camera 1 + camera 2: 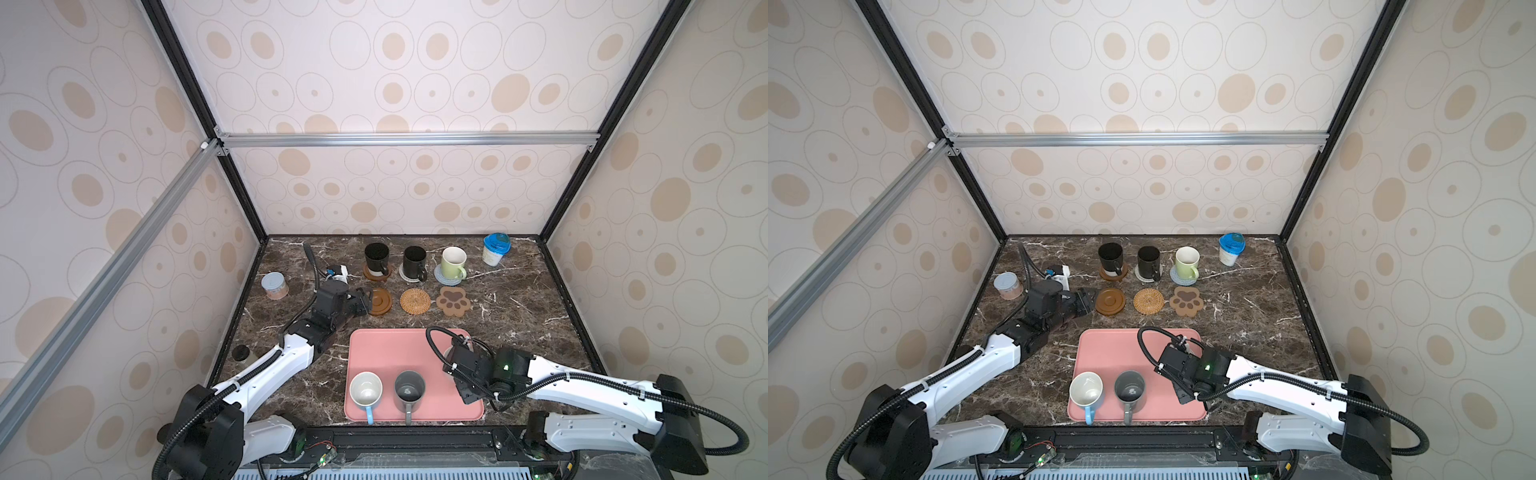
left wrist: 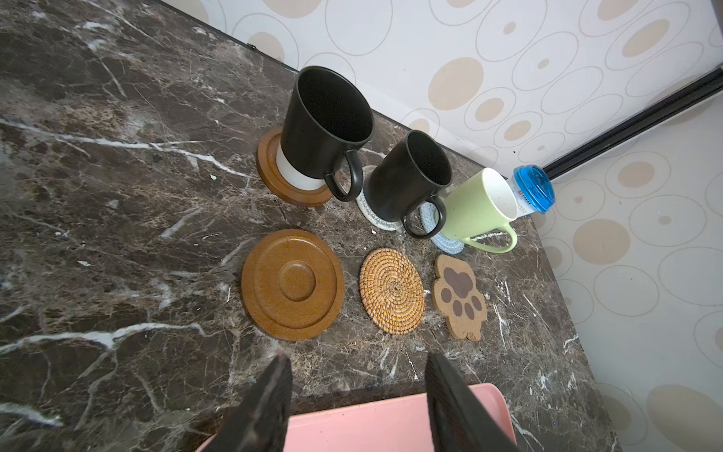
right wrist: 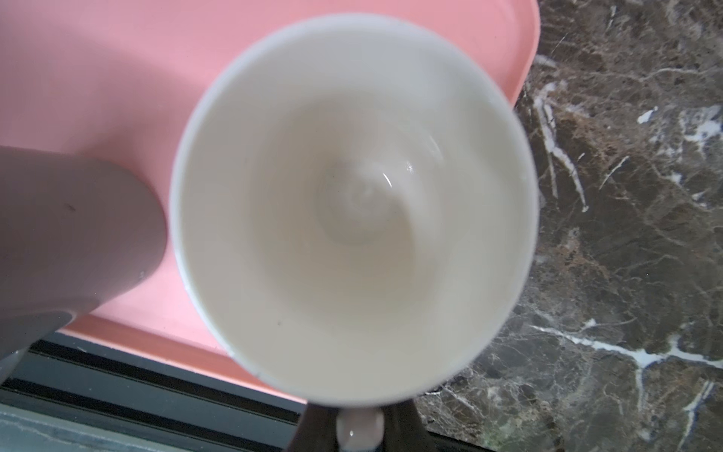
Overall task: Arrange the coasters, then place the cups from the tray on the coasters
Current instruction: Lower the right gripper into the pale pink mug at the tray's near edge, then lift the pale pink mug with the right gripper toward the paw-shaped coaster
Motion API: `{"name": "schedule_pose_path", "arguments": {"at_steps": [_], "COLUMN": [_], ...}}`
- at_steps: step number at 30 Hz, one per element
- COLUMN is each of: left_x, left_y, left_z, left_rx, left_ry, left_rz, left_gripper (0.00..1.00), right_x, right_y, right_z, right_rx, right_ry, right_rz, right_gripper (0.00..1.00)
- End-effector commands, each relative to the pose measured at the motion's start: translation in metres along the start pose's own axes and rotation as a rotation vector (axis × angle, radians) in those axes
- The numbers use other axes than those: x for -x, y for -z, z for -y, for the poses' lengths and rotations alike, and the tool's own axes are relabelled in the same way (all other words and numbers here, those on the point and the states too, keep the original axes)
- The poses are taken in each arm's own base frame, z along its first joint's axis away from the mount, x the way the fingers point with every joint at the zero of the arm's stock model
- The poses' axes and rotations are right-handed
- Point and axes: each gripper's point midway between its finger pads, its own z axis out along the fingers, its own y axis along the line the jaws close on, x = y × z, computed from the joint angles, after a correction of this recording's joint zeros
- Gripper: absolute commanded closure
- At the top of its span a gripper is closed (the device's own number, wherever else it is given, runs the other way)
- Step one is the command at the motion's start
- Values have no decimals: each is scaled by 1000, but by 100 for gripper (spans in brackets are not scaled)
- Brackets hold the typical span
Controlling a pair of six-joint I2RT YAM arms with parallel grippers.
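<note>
On the back-row coasters stand a black cup (image 1: 376, 257), a second black cup (image 1: 414, 262) and a light green cup (image 1: 453, 262). The front row is bare: a brown ringed disc (image 1: 380, 301), a rattan round (image 1: 415, 301) and a paw-shaped coaster (image 1: 454, 302). My left gripper (image 1: 368, 301) is open beside the brown disc (image 2: 292, 283), its jaws empty. The pink tray (image 1: 390, 357) holds a light blue cup (image 1: 365, 392) and a dark grey cup (image 1: 409, 390). My right gripper (image 3: 360, 424) is shut on the handle of a pale pink cup (image 3: 352, 203) over the tray's right side.
A blue-lidded white tub (image 1: 495, 249) stands at the back right. A grey-lidded jar (image 1: 275, 286) stands at the left by the wall. A small white and blue object (image 1: 337, 273) lies behind my left arm. Walls close in three sides.
</note>
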Motion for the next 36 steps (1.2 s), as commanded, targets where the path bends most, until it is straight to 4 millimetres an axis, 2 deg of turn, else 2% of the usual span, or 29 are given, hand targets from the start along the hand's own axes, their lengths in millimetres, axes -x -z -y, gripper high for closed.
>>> {"name": "schedule_pose_path", "arguments": {"at_steps": [1, 18, 29, 36], "left_x": [8, 12, 12, 7], "left_y": [5, 6, 11, 16], "left_z": [5, 8, 10, 7], "left_rx": [-13, -18, -26, -29], "left_ry": [17, 10, 10, 13], "left_rz": [29, 34, 35, 28], "left_gripper": [44, 44, 44, 44], "right_x": [24, 56, 83, 107], "right_y": [19, 44, 43, 42], "right_z": [4, 6, 13, 27], "right_rx": [-14, -24, -12, 4], "right_ry": [-10, 26, 65, 65], "right_rz": [108, 244, 225, 229], "right_gripper": [92, 93, 92, 92]}}
